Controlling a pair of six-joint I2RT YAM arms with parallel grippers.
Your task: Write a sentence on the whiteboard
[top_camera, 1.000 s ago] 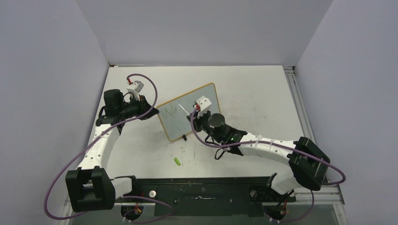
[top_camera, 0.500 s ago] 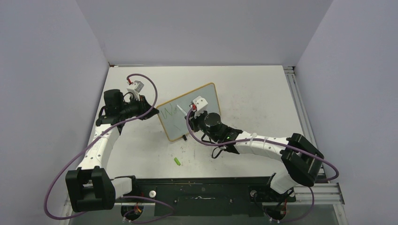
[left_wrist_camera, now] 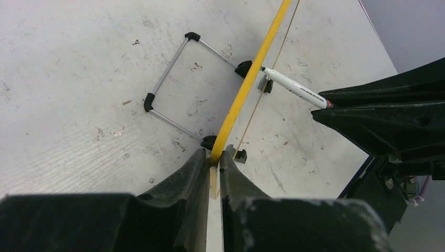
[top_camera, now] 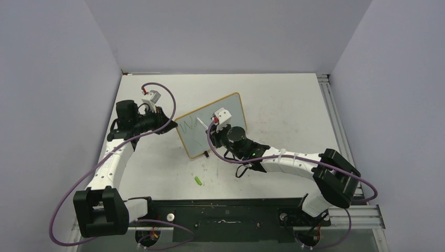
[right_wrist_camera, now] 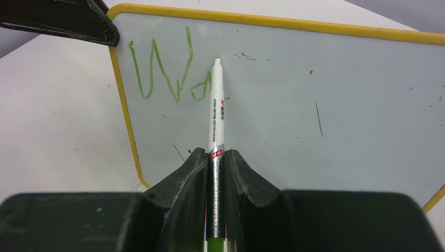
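Note:
The whiteboard (top_camera: 231, 108) stands tilted near the table's middle, with a yellow frame (left_wrist_camera: 246, 84) and a white face (right_wrist_camera: 325, 79). My left gripper (top_camera: 172, 125) (left_wrist_camera: 214, 157) is shut on the frame's left edge. The sentence (right_wrist_camera: 162, 73) (top_camera: 187, 125) shows as a green "W" and a small loop at the board's upper left. A white marker (right_wrist_camera: 216, 105) (left_wrist_camera: 294, 88) (top_camera: 201, 123) is clamped in my shut right gripper (right_wrist_camera: 216, 155) (top_camera: 212, 128). Its tip sits just right of the loop; whether it touches the board I cannot tell.
A green marker cap (top_camera: 198, 180) lies on the table in front of the board. The board's wire stand (left_wrist_camera: 168, 79) rests on the table behind it. A metal rail (top_camera: 333, 115) runs along the table's right edge. Grey walls close in the sides and back.
My right arm has shifted a little to the left, carrying the marker tip leftward across the board toward the green letters. The left arm and the board have not moved.

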